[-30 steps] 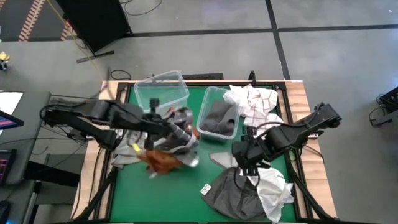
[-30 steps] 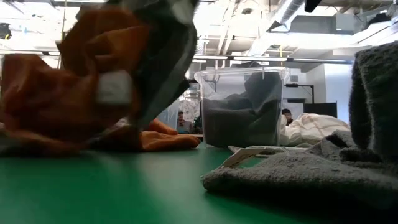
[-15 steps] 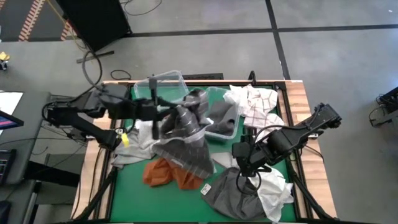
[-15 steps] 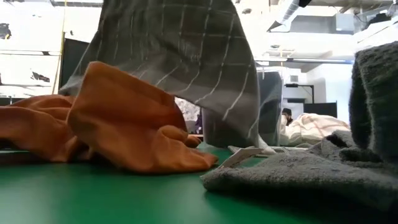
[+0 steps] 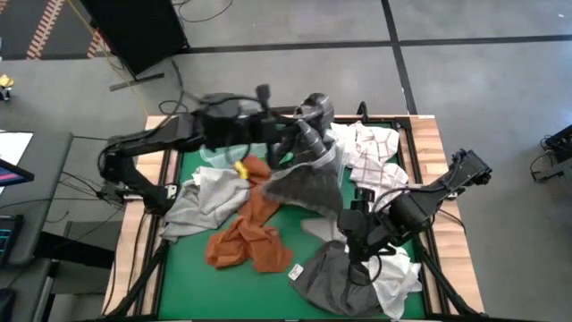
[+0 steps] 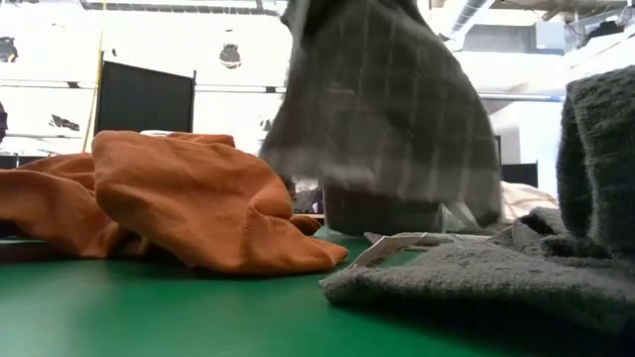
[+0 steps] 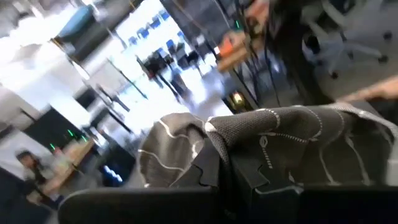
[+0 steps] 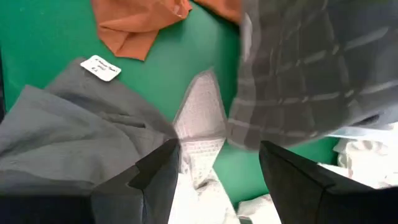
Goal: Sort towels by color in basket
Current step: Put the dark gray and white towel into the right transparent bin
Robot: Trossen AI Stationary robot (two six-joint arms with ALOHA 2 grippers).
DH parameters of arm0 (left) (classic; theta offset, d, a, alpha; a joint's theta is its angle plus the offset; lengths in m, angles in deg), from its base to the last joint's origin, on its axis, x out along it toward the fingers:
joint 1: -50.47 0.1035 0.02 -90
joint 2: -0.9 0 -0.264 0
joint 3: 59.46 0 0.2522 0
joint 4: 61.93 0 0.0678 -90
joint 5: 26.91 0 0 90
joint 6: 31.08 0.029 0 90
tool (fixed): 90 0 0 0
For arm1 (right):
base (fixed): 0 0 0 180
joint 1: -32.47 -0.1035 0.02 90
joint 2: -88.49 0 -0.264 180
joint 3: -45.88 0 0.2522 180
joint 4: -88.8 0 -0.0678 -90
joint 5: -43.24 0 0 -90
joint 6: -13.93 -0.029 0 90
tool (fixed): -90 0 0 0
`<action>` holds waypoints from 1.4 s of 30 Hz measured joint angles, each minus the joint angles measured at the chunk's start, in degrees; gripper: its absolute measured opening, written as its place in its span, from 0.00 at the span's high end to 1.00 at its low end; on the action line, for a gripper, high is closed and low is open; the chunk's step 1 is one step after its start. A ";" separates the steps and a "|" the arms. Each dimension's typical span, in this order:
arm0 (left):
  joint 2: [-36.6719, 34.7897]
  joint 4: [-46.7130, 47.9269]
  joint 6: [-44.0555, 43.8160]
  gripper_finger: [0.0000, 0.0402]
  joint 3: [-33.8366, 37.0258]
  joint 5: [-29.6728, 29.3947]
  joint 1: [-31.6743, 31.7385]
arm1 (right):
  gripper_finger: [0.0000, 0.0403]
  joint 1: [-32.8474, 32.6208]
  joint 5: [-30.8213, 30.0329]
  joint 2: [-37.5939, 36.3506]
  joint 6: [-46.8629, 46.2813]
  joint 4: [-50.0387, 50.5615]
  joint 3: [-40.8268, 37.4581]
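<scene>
Nearest you, your right gripper (image 5: 356,234) hovers with its fingers spread apart over the dark grey towel (image 5: 332,277) at the table's front; the rust orange towel (image 5: 243,234) lies on the green mat (image 5: 179,277); farther back, your left gripper (image 5: 308,136) pinches the grey checked towel (image 5: 308,183) tight, and it hangs in the air.

Dark grey towel (image 5: 308,183) with thin pale check lines, hanging blurred. Rust orange towel (image 5: 246,233), plain. Light grey towel (image 5: 201,201), plain. Charcoal grey towel (image 5: 335,282) with small white label (image 5: 296,271). Plain white towel (image 5: 393,273). White towel with thin red checks (image 5: 371,148). Green table mat (image 5: 183,277); pale wood table edge (image 5: 125,268). Arms dark, near black.
</scene>
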State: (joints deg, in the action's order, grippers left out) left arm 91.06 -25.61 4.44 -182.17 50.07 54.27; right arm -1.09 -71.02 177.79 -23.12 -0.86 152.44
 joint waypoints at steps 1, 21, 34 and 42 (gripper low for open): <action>1.14 0.88 -0.80 1.00 0.00 1.04 1.16 | 0.38 -0.78 0.01 0.00 -1.31 0.33 0.00; 26.55 15.44 -8.48 0.88 0.04 16.41 8.32 | 0.38 -15.50 -1.45 0.00 -24.23 2.82 -2.12; 19.03 17.43 -7.58 0.41 0.04 12.90 8.31 | 0.38 -18.20 -4.36 0.00 -26.59 2.23 -2.10; 5.08 21.40 -11.88 0.36 0.04 17.87 7.33 | 0.38 -18.20 -4.67 0.00 -26.08 2.32 -2.10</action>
State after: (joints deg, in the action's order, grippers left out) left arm 96.14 -4.21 -7.44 -182.13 67.94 61.60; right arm -19.30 -75.69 177.79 -49.20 1.46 150.34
